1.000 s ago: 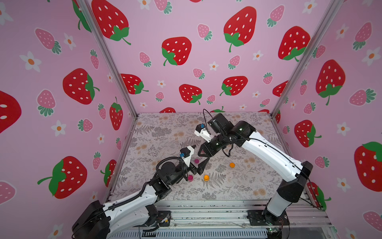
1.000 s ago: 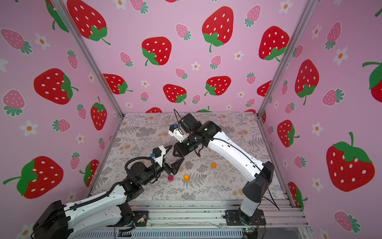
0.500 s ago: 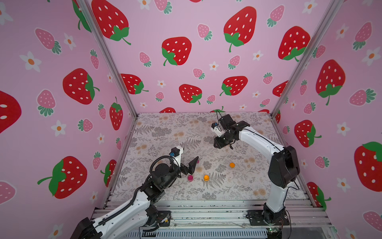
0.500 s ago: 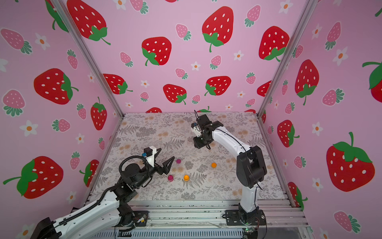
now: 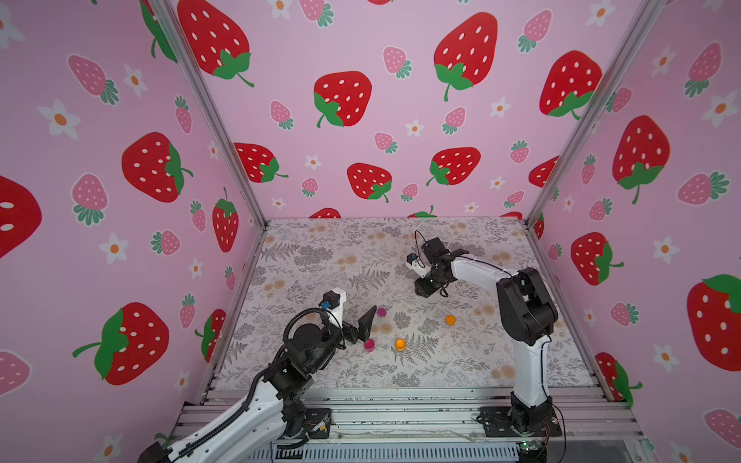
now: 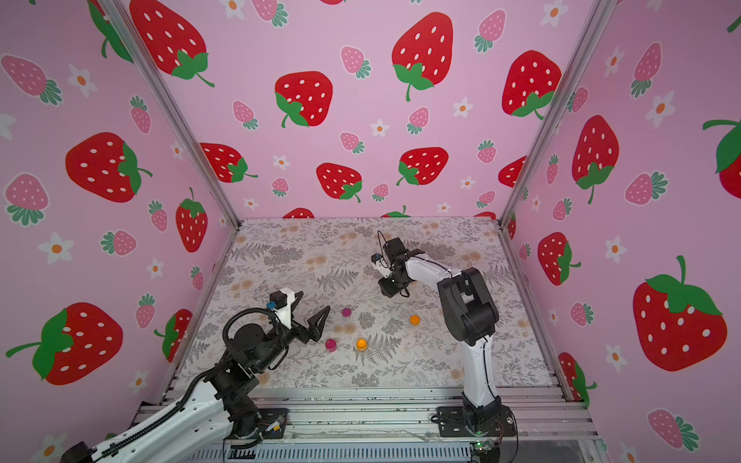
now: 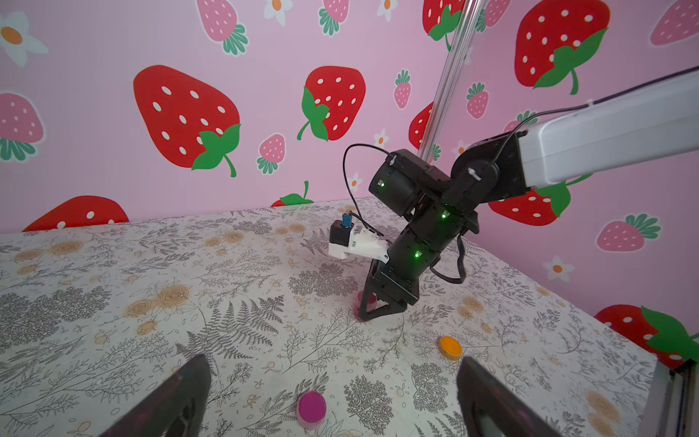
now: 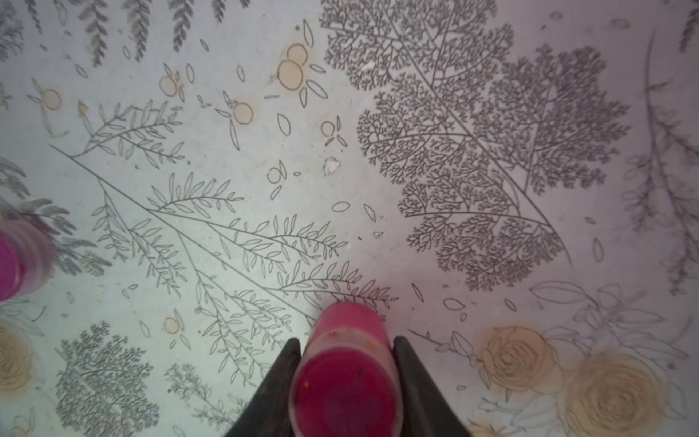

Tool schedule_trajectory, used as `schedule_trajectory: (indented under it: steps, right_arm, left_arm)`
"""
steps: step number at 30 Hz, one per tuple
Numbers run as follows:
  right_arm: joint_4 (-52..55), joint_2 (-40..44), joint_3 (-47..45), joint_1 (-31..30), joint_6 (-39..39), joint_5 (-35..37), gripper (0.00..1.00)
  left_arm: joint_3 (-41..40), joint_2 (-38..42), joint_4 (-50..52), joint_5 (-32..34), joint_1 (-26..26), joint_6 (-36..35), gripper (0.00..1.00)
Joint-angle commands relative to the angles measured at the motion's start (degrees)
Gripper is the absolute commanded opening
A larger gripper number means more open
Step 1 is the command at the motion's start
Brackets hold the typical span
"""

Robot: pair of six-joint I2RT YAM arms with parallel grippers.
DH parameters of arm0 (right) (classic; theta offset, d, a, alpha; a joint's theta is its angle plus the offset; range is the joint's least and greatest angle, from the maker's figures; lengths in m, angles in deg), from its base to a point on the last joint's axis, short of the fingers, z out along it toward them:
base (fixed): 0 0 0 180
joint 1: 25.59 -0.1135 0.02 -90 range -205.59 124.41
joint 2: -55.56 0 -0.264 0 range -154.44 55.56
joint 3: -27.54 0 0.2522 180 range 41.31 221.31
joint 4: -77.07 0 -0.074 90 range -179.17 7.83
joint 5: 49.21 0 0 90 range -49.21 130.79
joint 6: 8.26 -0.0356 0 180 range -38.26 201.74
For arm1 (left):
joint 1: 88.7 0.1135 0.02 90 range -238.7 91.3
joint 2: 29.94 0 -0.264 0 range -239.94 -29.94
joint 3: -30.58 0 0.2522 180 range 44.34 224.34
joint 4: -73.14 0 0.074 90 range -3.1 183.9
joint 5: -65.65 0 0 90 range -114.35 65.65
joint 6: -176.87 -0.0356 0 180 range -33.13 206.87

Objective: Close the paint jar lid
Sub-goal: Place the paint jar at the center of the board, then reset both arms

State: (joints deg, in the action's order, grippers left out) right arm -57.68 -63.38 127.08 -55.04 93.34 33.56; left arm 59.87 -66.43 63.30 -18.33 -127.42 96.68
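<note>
Tiny cylindrical paint jar (image 8: 345,386), fern-printed mat (image 8: 264,159)

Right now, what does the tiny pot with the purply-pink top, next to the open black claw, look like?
The purply-pink pot is tiny and round: a flat magenta top over a paler, see-through-looking side, likely plastic. It stands upright on the flowery table cover. Nothing touches it; the left gripper is open beside it, its fingers apart from it.
</note>
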Motion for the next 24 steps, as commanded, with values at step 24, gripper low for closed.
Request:
schedule_trajectory:
  steps: [24]
  right_arm:
    - [2.60,31.36,-16.05,-15.41,-16.83,-5.95,0.75]
  left_arm:
    - [6.66,-5.83,26.58,0.23,10.08,22.20,0.99]
